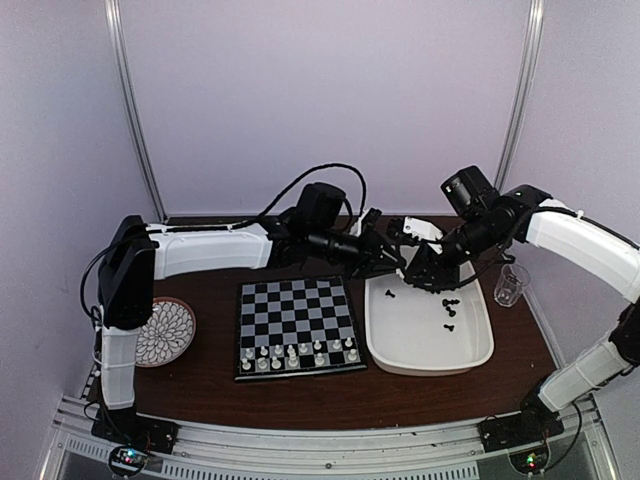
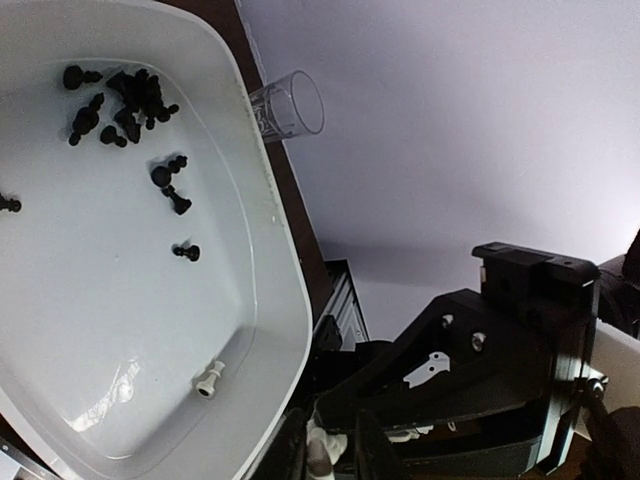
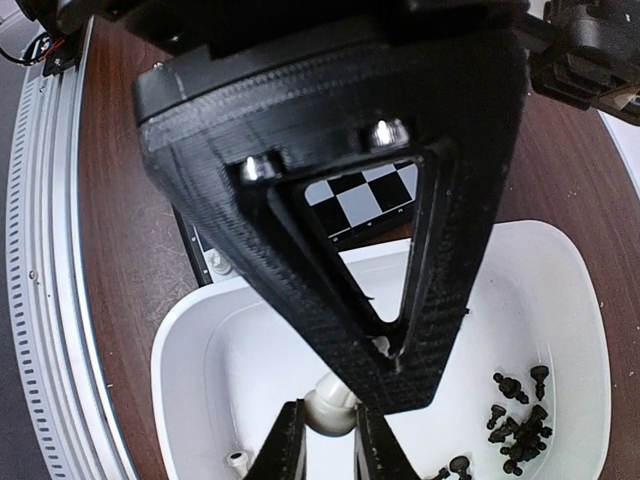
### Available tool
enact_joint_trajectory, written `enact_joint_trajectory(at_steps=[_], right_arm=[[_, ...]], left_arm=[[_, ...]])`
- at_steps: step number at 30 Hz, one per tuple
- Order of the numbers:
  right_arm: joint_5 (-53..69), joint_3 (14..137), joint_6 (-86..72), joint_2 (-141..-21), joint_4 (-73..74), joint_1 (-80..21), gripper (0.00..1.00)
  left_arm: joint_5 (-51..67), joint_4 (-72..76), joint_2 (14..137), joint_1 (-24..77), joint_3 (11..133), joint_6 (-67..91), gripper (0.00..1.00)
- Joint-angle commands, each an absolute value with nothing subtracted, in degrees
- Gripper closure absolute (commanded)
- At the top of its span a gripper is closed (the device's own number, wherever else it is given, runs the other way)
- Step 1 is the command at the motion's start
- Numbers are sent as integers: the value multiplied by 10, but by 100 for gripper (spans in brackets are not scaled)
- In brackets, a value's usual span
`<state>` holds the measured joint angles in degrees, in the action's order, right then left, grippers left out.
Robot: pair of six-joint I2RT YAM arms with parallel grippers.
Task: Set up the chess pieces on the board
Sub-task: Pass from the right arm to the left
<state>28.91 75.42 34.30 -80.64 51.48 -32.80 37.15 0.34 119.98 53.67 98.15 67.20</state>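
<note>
Board (image 1: 296, 306) black-pale checks; tray (image 1: 425, 345) white; chess pieces (image 2: 135, 100) black, white.

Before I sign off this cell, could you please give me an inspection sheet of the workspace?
Surface: dark brown table.
Job's things: board with white pieces on its two near rows; black pieces loose in the white tray; a stray white piece lying there too.
Clutter: round patterned plate left of the board; clear cup right of the tray.
Grippers: right gripper shut on a white piece; left gripper has a white piece between its fingers, grip unclear; both over the tray's far end.
Cables: black cable arching above the left arm.
Surroundings: pale walls, metal frame posts.
</note>
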Motion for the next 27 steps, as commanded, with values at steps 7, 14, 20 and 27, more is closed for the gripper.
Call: enact_joint_trajectory(at_steps=[7,14,20,27], right_arm=[[266,769,333,-815,495,-331,83],[266,770,330,-817,491,-332,83],[256,773,328,-808,513,-331,69],[253,679,347,-746,567,-299,59]], left_arm=[[393,24,1205,541,998,667,84],[390,4,1205,542,1007,651,94],[374,-38,1196,538,1020,613,97],[298,-242,1137,533,1050,426,98]])
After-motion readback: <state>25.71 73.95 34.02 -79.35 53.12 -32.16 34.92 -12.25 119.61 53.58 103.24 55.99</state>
